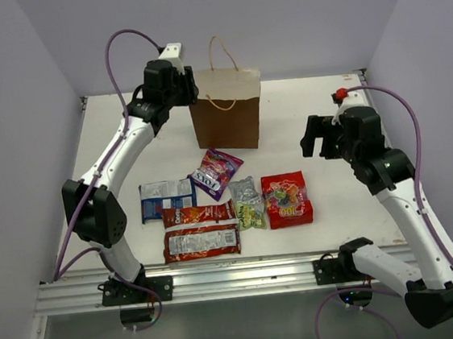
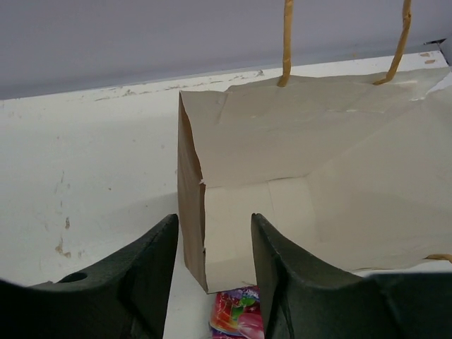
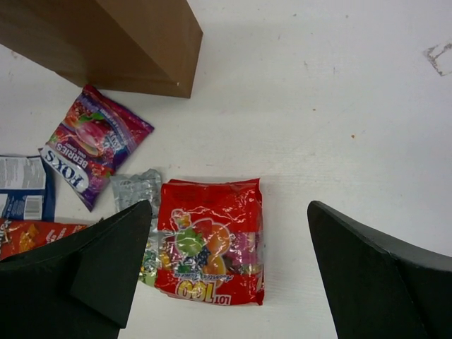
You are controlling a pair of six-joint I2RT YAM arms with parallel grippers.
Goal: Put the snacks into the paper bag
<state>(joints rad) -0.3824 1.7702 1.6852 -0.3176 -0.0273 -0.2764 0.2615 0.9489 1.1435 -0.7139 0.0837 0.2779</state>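
Okay: bag (image 1: pixel 227 113) upright at back of table (image 1: pixel 317 103), all the snacks (image 1: pixel 202 242) flat in front, none bagged. Left claw (image 2: pixel 213 224) part-open, straddling bag's side rim, not pinching. Right claw (image 3: pixel 229 206) spread wide, empty, over red packet (image 3: pixel 210 240). Best play: left clamps rim, holds mouth wide; right drops straight, pinches crinkly edge. Bag floor hard to read; silver packet (image 3: pixel 134 189) half behind finger (image 3: pixel 106 268).

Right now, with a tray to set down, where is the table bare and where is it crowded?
Bare: the table right of the bag, and the strip right of the square red packet. Crowded: in front of the bag, where the packets lie close together; the left gripper stands at the bag's left edge.
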